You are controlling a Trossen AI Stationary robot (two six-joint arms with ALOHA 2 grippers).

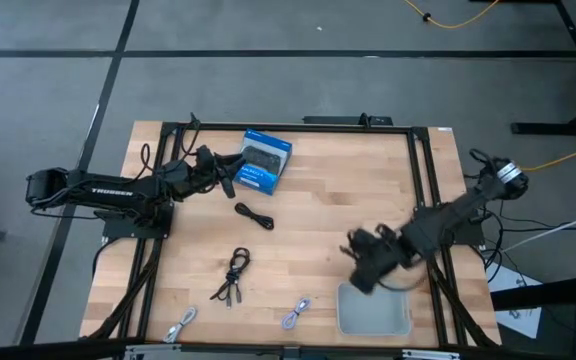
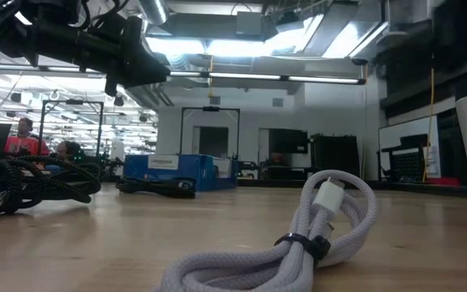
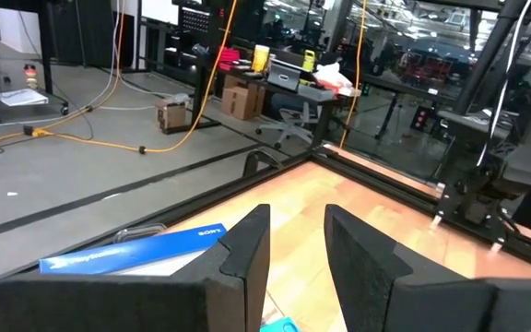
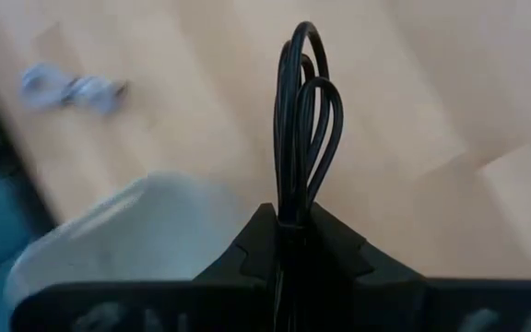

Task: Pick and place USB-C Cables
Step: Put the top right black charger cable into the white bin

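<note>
Above the table [image 1: 318, 200] – right hand [image 4: 289, 242] pinches a black cable [image 4: 300, 120]

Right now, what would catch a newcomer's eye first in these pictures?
The right end effector grips a black cable just above the grey tray at the table's near right. Behind, the left end effector hovers open beside the blue box.

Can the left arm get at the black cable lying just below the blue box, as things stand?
Probably yes. The left gripper hovers by the blue box, fingers open and empty, and the black cable lies on bare table close by, nothing on it. The right gripper is far off, shut on another black cable.
</note>
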